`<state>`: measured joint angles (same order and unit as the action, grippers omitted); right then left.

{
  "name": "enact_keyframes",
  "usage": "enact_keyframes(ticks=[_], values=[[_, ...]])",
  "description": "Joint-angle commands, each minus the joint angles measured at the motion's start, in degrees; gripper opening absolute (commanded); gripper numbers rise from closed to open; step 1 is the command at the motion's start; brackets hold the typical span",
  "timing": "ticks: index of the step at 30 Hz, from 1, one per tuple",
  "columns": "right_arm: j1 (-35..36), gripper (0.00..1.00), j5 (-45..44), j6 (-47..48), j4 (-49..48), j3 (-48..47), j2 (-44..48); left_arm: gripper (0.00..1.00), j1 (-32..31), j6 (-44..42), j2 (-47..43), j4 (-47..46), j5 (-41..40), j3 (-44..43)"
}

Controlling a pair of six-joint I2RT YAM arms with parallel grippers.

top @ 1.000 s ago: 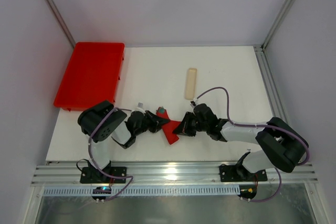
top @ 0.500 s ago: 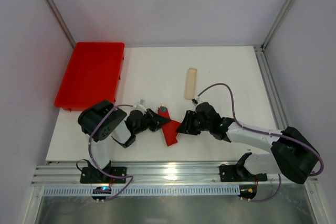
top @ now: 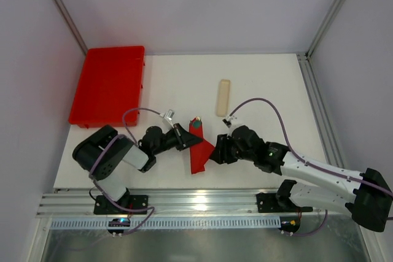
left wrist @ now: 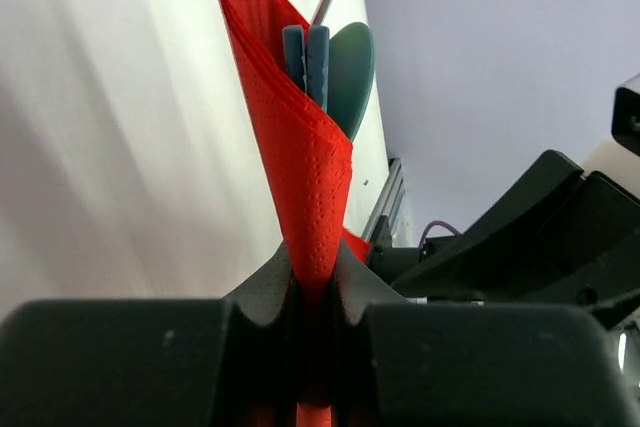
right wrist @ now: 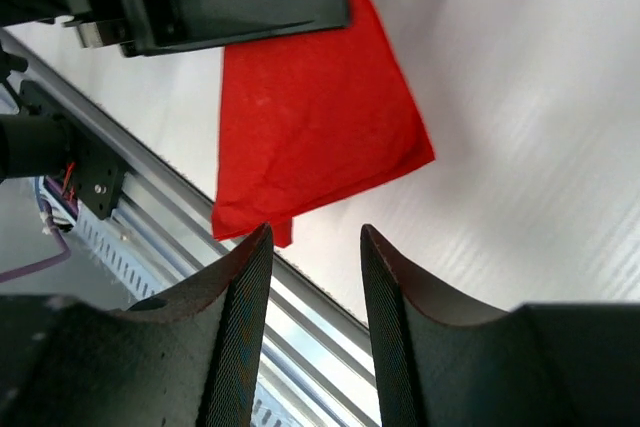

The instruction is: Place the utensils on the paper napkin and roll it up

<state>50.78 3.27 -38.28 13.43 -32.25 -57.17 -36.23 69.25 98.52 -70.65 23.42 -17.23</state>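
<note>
My left fingers (left wrist: 262, 292) pinched the thin red paper napkin (left wrist: 300, 167) tight around the slender teal utensils (left wrist: 318, 57). My right fingers (right wrist: 240, 327) hung open, empty. I needed to roll slowly and snugly.

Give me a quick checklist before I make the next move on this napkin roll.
1. Left gripper clamped on the paper napkin: ok, its fingers are shut on the middle of the napkin.
2. Utensils inside the napkin: ok, teal ends show in the fold at the far end.
3. Right gripper free of the napkin: ok, the jaws stand apart with nothing between them.
4. Napkin rolled tight: not ok, a wide loose flap spreads out in front of the right gripper.
5. Beige strip out of the way: ok, it lies well apart, farther back.
</note>
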Motion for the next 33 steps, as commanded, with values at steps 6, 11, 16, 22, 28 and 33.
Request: enact_keyframes(ticks=[6,11,16,22,28,33], values=[[14.33,0.45,-17.48,3.13,3.09,-10.98,0.04,0.0,-1.65,-20.97,-22.47,24.39,-4.69,-1.22],[17.41,0.46,-21.54,3.21,1.78,-12.57,-1.37,0.0,-2.62,-26.8,-36.28,41.79,-8.74,-3.24],[20.67,0.49,-22.25,4.62,-1.57,-14.59,-2.59,0.0,-2.8,-26.54,-42.35,44.99,-9.18,-2.81],[23.48,0.56,-24.97,4.8,-3.14,-17.93,-6.37,0.0,-3.59,-25.57,-48.51,48.93,-9.97,-3.51],[23.57,0.58,-23.83,4.36,-4.38,-21.8,-11.99,0.0,-3.94,-24.34,-52.11,51.13,-9.45,-4.82],[23.57,0.58,-22.52,3.22,-5.69,-23.65,-15.08,0.0,-4.11,-23.99,-55.18,53.51,-9.53,-6.06]])
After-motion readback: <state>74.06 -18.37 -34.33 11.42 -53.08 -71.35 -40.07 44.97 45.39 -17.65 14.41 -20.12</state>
